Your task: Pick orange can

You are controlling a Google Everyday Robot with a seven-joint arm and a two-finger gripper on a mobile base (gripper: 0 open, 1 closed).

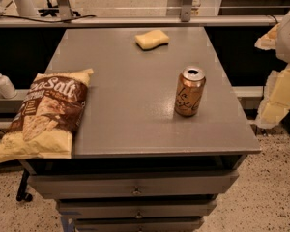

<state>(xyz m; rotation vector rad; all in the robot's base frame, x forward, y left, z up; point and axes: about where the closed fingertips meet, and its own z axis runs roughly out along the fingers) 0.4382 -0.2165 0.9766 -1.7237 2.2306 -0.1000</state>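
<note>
The orange can point(189, 92) stands upright on the grey table top point(130, 105), right of the middle, with dark cursive lettering and a silver pull-tab top. My gripper point(279, 93) shows as a pale white and yellowish shape at the right edge of the view, beyond the table's right edge. It is well to the right of the can and apart from it, and holds nothing that I can see.
A yellow sponge point(152, 39) lies near the table's far edge. A large chip bag point(46, 115) lies at the left and overhangs the front left corner. Drawers point(135, 190) sit under the top. A white pump bottle point(3, 83) stands on a shelf at the left.
</note>
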